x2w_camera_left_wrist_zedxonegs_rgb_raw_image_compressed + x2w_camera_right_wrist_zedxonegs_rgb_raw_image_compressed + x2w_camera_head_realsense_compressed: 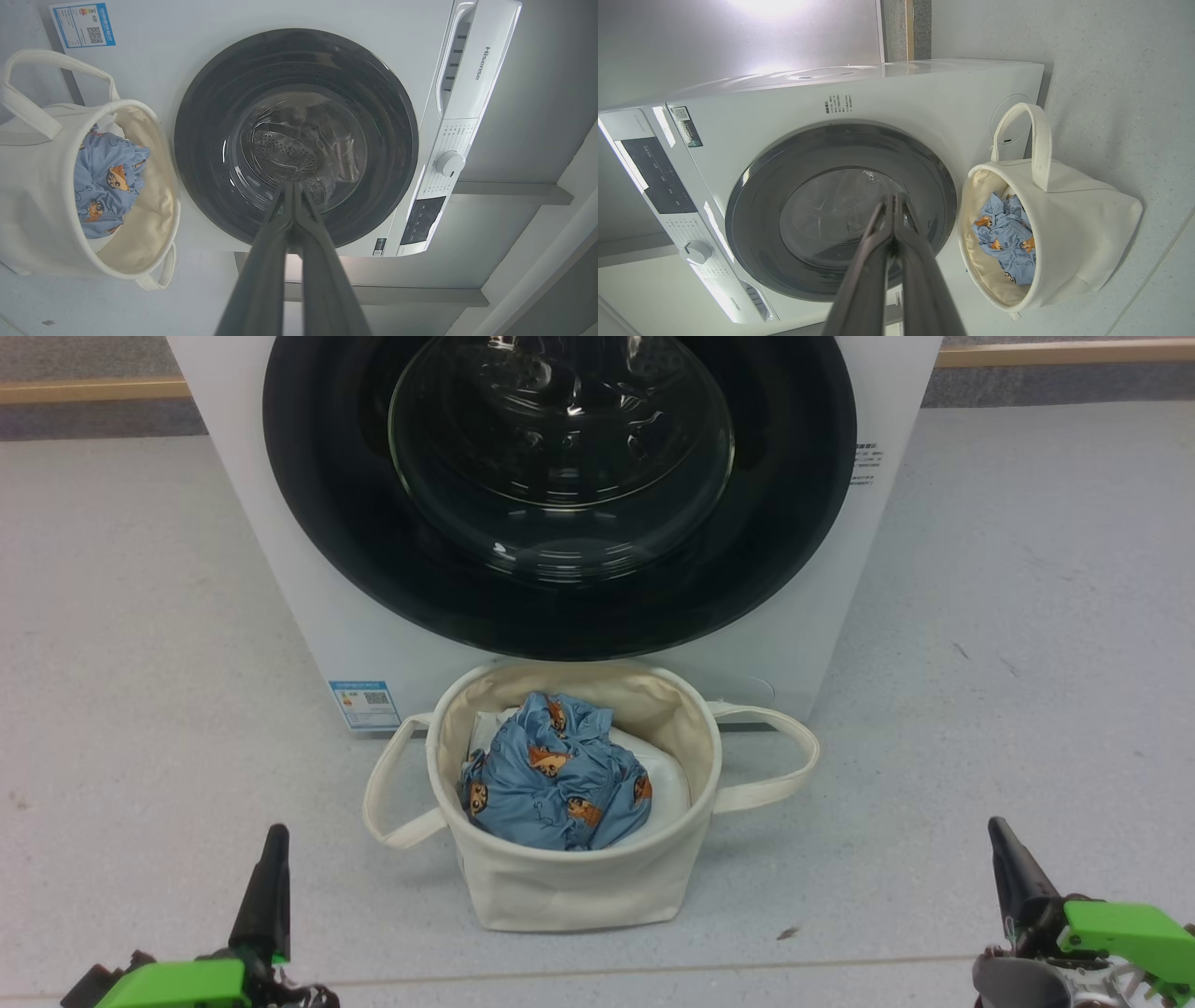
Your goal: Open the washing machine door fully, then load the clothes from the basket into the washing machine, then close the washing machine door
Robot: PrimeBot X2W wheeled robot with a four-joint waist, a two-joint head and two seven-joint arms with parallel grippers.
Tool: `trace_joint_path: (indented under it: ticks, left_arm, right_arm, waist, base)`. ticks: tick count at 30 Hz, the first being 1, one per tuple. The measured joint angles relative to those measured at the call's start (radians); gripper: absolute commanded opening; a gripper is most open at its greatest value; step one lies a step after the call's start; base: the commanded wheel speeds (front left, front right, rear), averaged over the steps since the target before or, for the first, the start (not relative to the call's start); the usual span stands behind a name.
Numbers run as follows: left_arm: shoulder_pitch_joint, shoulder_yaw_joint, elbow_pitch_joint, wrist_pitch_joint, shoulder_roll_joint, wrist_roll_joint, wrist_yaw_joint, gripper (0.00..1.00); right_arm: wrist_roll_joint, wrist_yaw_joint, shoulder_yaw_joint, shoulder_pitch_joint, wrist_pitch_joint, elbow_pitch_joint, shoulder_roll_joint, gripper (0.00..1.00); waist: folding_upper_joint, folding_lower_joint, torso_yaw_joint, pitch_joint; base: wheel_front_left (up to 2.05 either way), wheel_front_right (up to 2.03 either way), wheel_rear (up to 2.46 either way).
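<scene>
Because the washing machine door (560, 495) is shut, the clothes (555, 775) lie in the basket (569, 887) just before it, ready for loading, while the left gripper (274, 845) and the right gripper (1004, 840) hover low, fingers pressed together, empty.

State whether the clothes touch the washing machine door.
Apart. Head view: the basket wall lies between the clothes and the washing machine door.
</scene>
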Motion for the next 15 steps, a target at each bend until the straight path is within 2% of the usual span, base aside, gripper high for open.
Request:
trace_joint_path:
  ticks: [15]
  left_arm:
    - [0.000, 0.000, 0.000, 0.000, 0.000, 0.000, 0.000, 0.00]
  right_arm:
    - [-0.003, 0.000, 0.000, 0.000, 0.000, 0.000, 0.000, 0.00]
  waist:
    - [0.0000, 0.0000, 0.000, 0.000]
  base:
    - [0.00, 0.00, 0.00]
